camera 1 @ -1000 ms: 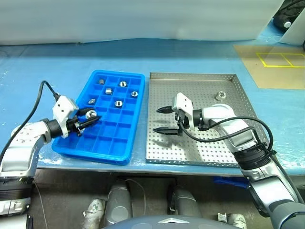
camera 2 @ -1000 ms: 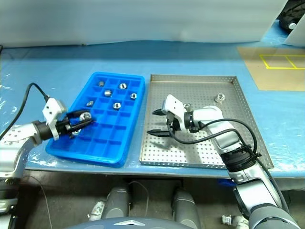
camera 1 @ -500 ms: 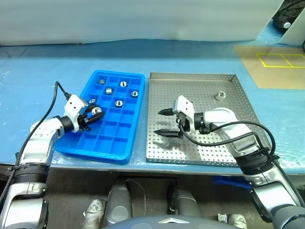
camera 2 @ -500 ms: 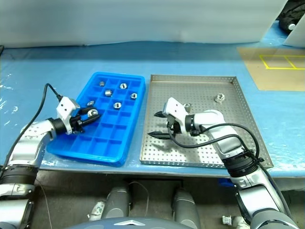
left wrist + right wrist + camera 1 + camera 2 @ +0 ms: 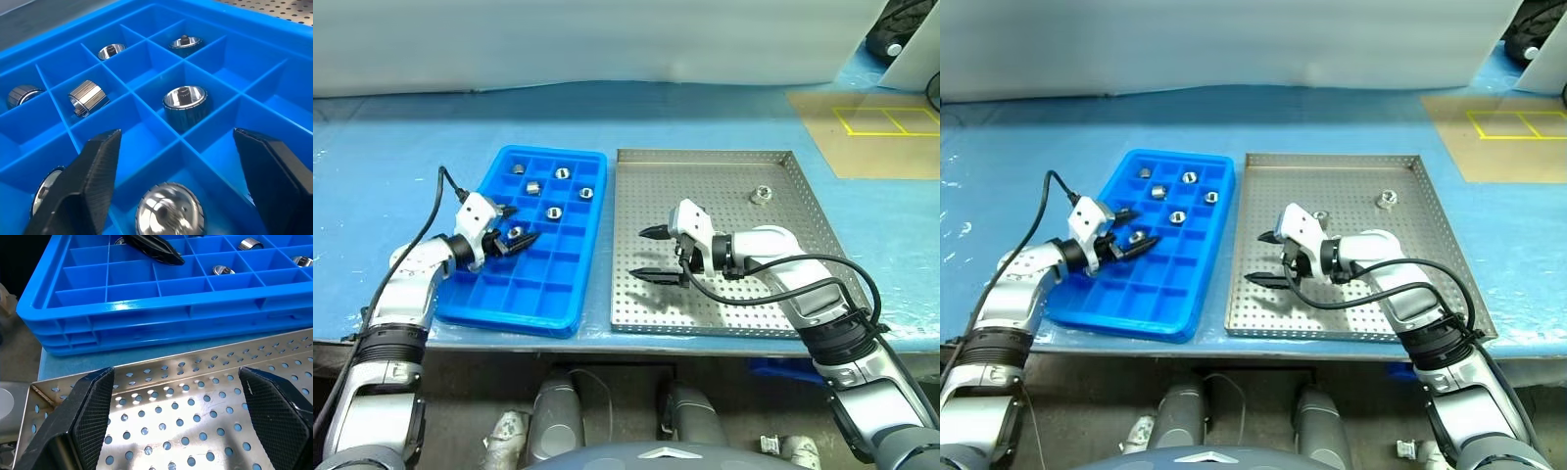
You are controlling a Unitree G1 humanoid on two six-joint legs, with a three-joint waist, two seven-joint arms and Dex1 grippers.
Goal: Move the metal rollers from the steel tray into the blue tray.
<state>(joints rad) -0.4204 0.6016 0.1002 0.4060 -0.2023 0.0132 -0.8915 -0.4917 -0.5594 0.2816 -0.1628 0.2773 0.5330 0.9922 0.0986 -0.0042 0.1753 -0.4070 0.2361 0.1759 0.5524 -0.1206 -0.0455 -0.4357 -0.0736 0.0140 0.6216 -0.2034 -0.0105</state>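
Left gripper (image 5: 514, 235): it sits low over the blue tray (image 5: 570, 302), near the tray's left edge. Its two black fingers are spread apart and hold nothing.

Roller under it (image 5: 169, 214): a shiny roller lies between the spread fingers, inside one little box of the tray. It looks let go.

Other rollers in the blue tray (image 5: 554, 212): more rollers rest in boxes near the tray's far edge. Each one has its own box.

How to do this step well: I think the drop is the step in hand. The left arm should lift straight up so the fingers do not bump the roller or the thin blue walls. It should keep the fingers wide until they are above the tray's rim.

Right gripper (image 5: 653, 255): it hangs over the steel tray (image 5: 744, 313), near that tray's left edge. Its fingers are wide apart and hold nothing.

Roller in the steel tray (image 5: 763, 194): one roller stands near the far right corner, well apart from the right gripper.

What comes next: I think that roller is the next to fetch. The right gripper should come at it with its fingers on both sides, then close gently.
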